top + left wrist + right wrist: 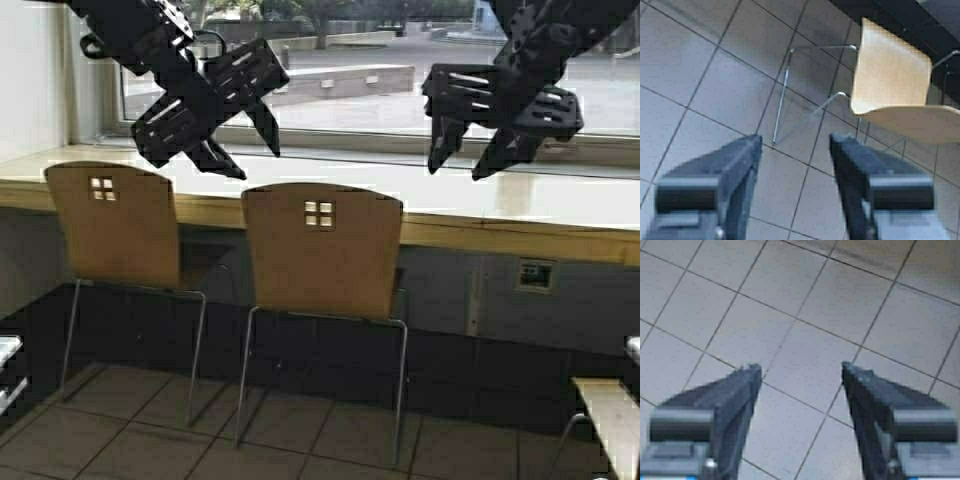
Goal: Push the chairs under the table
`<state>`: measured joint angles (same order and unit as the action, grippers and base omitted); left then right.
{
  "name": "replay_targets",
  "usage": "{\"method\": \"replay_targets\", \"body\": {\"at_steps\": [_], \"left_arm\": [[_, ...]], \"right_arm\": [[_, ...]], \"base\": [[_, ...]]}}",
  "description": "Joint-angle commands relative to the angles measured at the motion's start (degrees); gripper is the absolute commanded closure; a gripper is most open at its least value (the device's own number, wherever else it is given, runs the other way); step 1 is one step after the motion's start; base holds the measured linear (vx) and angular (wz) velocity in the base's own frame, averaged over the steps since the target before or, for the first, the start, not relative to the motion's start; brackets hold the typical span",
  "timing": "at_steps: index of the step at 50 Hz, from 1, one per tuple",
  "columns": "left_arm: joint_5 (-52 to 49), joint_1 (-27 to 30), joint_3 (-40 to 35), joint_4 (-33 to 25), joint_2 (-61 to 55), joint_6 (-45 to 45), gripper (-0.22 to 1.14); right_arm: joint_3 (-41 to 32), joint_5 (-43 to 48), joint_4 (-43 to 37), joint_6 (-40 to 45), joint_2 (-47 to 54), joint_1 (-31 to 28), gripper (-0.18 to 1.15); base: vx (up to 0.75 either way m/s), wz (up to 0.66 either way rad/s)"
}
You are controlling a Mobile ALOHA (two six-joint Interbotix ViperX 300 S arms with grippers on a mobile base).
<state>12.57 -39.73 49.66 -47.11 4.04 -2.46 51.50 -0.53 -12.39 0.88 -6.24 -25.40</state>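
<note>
Two tan plywood chairs stand at the long table with their backs toward me: the left chair and the middle chair. Their seats reach under the table's wooden front edge. My left gripper hangs open and empty, high above and between the two backrests. My right gripper hangs open and empty to the right of the middle chair, over the tabletop. The left wrist view shows my open left gripper above floor tiles, with one tan chair beyond it. The right wrist view shows my open right gripper over bare tiles.
A large window runs behind the table. A wall outlet sits below the table at right. A pale seat juts in at lower right, and part of my own body at lower left. Grey tiled floor lies before the chairs.
</note>
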Motion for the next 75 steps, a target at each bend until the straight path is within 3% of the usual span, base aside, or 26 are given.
{"method": "replay_targets", "body": {"at_steps": [1,47,65,75], "left_arm": [[0.4,0.1,-1.6,0.3,-0.6,0.5,0.11],[0.7,0.2,-2.5,1.1,-11.0,-3.7,0.11],[0.1,0.3,-5.4,1.1,-14.2,-4.5,0.11],[-0.4,-0.3,-6.6,-0.5,-16.6,-12.7,0.11]], "right_arm": [[-1.3,0.5,0.0,0.3,1.1,0.4,0.1],[0.0,2.1,-8.6,1.1,10.3,0.4,0.1],[-1.5,7.4,-19.2,1.2,18.5,0.4,0.1],[-2.7,11.1,-29.3,1.2,21.7,0.4,0.1]], "base": [[-0.07,-0.36],[-0.03,-0.44],[0.09,-0.2],[0.16,-0.12]]}}
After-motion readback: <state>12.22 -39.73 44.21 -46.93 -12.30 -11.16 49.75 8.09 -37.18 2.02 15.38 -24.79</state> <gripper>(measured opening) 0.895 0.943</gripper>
